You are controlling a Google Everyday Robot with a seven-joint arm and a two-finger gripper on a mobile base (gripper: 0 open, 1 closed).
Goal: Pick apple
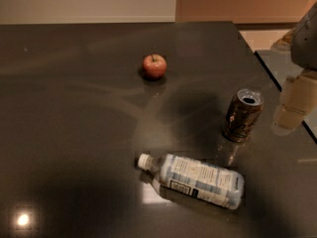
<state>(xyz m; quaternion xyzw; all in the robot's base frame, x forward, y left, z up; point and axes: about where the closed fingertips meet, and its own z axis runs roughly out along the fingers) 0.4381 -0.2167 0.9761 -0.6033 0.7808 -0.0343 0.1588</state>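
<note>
A small round red apple [154, 66] with a yellowish patch and a short dark stem stands upright on the dark table [74, 108], left of centre toward the far side. My gripper [293, 108] hangs at the right edge of the view, above the table's right side and just right of the brown can [242, 114]. It is far from the apple, which lies to its left and farther back. Nothing shows in the gripper.
An opened brown can stands upright at the right. A clear plastic bottle [195, 179] with a white cap and a label lies on its side near the front. The table's right edge [277, 86] runs diagonally, with a floor gap and another surface beyond.
</note>
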